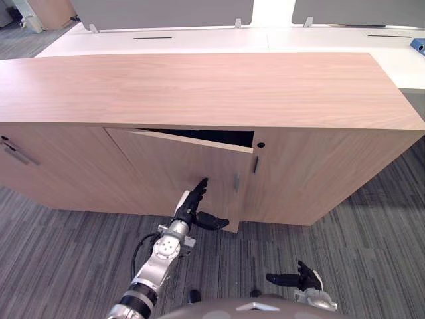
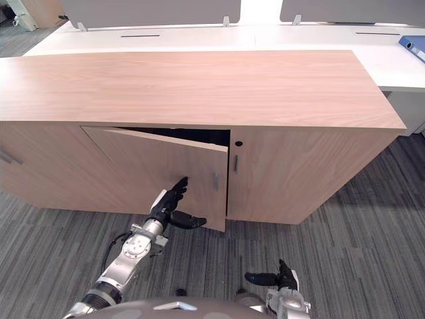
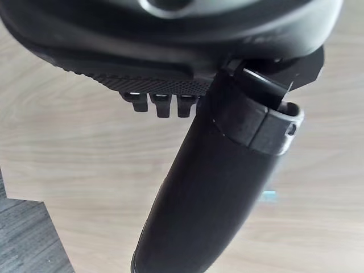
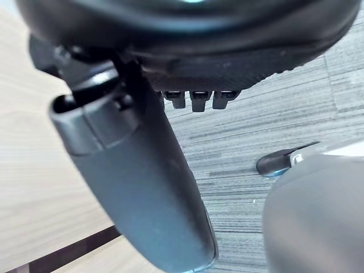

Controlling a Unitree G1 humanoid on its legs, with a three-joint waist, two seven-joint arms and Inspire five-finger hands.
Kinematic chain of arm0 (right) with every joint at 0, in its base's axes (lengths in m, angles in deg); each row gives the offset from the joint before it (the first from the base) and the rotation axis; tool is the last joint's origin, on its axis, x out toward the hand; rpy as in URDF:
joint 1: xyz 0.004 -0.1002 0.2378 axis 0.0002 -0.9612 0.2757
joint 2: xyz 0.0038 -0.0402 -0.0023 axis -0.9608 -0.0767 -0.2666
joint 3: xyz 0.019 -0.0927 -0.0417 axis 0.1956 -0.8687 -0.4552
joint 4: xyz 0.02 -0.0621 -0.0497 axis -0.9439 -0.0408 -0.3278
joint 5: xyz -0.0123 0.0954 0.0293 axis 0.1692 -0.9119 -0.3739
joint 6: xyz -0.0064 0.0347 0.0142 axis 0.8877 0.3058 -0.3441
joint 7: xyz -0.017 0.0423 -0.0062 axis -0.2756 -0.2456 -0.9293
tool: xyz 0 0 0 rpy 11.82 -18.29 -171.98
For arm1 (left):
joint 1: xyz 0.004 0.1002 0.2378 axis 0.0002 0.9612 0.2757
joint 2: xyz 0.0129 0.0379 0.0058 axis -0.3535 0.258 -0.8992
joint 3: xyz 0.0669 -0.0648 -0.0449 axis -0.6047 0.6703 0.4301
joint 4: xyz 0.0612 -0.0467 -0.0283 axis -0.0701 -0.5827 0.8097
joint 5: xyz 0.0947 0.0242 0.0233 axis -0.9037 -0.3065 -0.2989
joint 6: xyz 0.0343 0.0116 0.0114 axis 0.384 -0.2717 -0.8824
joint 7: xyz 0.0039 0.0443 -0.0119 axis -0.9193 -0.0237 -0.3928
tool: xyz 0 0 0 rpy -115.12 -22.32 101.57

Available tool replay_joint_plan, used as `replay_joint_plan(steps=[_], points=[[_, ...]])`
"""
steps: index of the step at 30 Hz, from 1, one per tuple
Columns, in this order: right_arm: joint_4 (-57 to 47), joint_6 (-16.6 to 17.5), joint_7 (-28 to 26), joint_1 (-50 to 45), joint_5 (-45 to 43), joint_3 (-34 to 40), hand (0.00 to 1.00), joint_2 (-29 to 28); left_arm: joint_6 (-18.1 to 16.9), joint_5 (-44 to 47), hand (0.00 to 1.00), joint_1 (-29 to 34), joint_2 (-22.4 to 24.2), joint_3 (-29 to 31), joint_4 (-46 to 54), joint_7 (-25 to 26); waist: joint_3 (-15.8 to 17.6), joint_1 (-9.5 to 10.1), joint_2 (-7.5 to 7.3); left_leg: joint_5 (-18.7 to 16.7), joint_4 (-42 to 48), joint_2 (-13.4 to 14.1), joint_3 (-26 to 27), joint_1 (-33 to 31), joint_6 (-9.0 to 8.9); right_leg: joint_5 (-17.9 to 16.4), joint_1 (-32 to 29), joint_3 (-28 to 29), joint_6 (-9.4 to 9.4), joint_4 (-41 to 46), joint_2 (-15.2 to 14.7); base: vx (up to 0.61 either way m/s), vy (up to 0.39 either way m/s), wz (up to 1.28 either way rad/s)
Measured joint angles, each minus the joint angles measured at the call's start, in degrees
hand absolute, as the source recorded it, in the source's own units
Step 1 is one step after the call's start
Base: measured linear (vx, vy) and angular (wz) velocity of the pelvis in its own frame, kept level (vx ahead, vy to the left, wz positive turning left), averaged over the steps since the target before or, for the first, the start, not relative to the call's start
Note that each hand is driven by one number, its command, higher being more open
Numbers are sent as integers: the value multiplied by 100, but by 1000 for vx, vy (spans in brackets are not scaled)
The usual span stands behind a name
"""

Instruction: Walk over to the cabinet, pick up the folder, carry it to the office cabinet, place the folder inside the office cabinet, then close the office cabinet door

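The long wooden office cabinet (image 1: 199,86) stands before me. Its middle door (image 1: 166,169) hangs ajar, swung out on its handle side (image 1: 236,181), with a dark gap (image 1: 212,137) above it. What lies inside is hidden. My left hand (image 1: 192,205) is open, its straight fingers resting against the door's face low down and its thumb sticking out to the right. In the left wrist view the thumb (image 3: 216,187) stands before the door's wood (image 3: 68,142). My right hand (image 1: 302,279) hangs low at the right over the carpet, open and holding nothing.
Grey striped carpet (image 1: 372,226) runs along the cabinet's front. The neighbouring right door (image 1: 312,173) is closed, with a handle (image 1: 255,164). Behind the cabinet stand white desks (image 1: 199,40) with grey screens. A blue folder-like thing (image 1: 418,45) lies on the desk at far right.
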Motion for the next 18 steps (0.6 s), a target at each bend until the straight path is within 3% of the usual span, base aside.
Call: replay_joint_plan(steps=[12, 18], points=[[199, -111, 73, -82, -17, 342, 100, -30, 59, -69, 100, -298, 18, -2, -334, 207, -3, -93, -7, -22, 26, 81, 191, 39, -30, 42, -3, 164, -44, -41, 83, 34, -1, -9], [231, -107, 75, -81, -224, 390, 100, -38, 59, -69, 100, 244, 16, 57, -566, 42, -2, -70, -15, -24, 27, 148, 259, 78, -34, 121, 2, 215, -64, -58, 147, -62, 2, -6]])
